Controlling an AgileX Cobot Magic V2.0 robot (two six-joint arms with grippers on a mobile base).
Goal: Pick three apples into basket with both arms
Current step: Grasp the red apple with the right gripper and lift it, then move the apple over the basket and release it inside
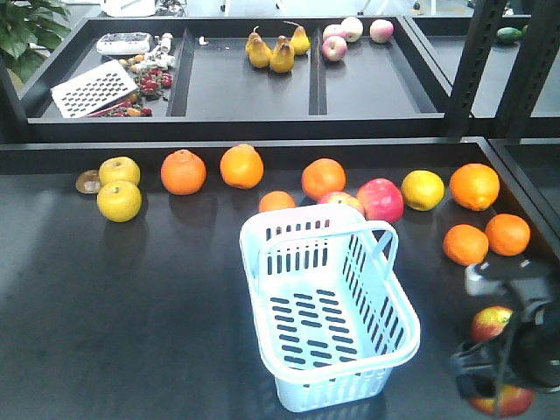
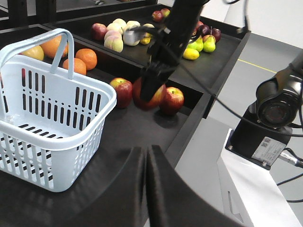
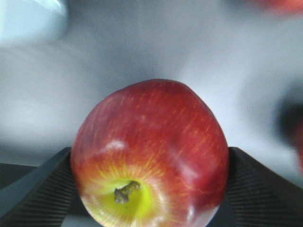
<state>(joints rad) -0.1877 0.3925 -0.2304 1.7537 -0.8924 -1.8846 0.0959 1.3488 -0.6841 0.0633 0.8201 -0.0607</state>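
Note:
The light-blue basket stands empty in the middle of the table, and its slotted wall fills the left of the left wrist view. Three dark-red apples lie near the table's right front corner. My right gripper is shut on the middle apple, whose stem faces the camera, with ribbed fingers on both sides. The other two apples flank it. In the front view the arm hides the held apple. My left gripper is shut and empty, in front of the basket.
Several oranges, yellow apples and a pink-red apple line the table's back. Pears and more fruit sit on the upper shelf. A black post stands at the right. The table's edge drops off beside the apples.

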